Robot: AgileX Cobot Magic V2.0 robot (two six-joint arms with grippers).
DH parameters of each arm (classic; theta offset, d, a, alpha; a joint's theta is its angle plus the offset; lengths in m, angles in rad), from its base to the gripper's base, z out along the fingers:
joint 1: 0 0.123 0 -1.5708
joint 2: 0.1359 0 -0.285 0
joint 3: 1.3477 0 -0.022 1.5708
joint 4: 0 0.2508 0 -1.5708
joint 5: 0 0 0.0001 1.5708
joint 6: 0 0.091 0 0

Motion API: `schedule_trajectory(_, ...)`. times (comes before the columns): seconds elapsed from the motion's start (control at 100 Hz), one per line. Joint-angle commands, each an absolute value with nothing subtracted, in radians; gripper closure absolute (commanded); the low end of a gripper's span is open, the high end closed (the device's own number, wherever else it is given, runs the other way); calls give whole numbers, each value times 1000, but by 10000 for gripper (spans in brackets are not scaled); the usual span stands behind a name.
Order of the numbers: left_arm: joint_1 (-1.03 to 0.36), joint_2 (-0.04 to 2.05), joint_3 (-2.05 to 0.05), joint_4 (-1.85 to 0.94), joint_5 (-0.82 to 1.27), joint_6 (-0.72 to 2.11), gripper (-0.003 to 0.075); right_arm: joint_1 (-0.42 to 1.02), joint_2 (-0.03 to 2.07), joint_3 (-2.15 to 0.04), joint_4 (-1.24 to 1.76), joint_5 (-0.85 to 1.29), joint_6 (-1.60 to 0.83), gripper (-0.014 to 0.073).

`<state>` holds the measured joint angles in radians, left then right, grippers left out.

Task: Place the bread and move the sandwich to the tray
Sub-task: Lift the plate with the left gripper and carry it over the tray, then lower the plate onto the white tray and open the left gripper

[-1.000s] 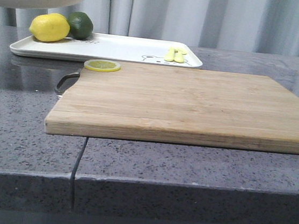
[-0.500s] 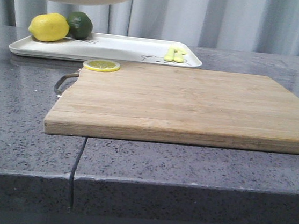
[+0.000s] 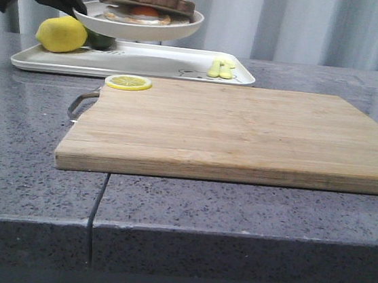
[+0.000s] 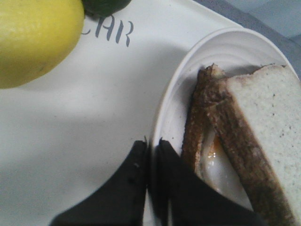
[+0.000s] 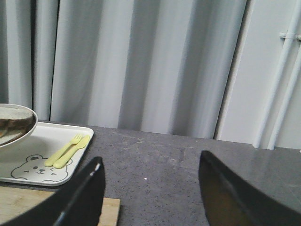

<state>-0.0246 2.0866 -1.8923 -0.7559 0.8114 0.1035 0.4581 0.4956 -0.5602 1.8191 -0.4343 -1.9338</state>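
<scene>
Now holding dish (image 3: 137,25) by rim in left pincer (image 4: 151,155), clamped tight; sandwich (image 3: 146,5) inside, hovering directly above tray (image 3: 160,63), beside lemon (image 3: 62,34). Straight down to set. Right pincer (image 5: 149,188) wide, idle, farther off.

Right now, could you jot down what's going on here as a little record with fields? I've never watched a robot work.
left gripper: shut on the dish rim
dish: in the air above the tray, level
sandwich: in the dish, brown-crusted slice on top of the egg
tray holds: lemon, dark green fruit, yellow fork and spoon
cutting board: lemon slice at its far left corner
right gripper: open, holding nothing
</scene>
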Motion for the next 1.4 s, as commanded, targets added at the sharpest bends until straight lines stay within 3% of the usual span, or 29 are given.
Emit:
schedule_trajectory(0.0, -42, 2052, -1973, -831, 783, 98, 740, 451, 497, -585, 1789, -416, -1940, 148)
schedule_trajectory(1.39, -50, 2179, -2022, -830, 720, 89, 740, 451, 497, -585, 1789, -437, -1940, 148)
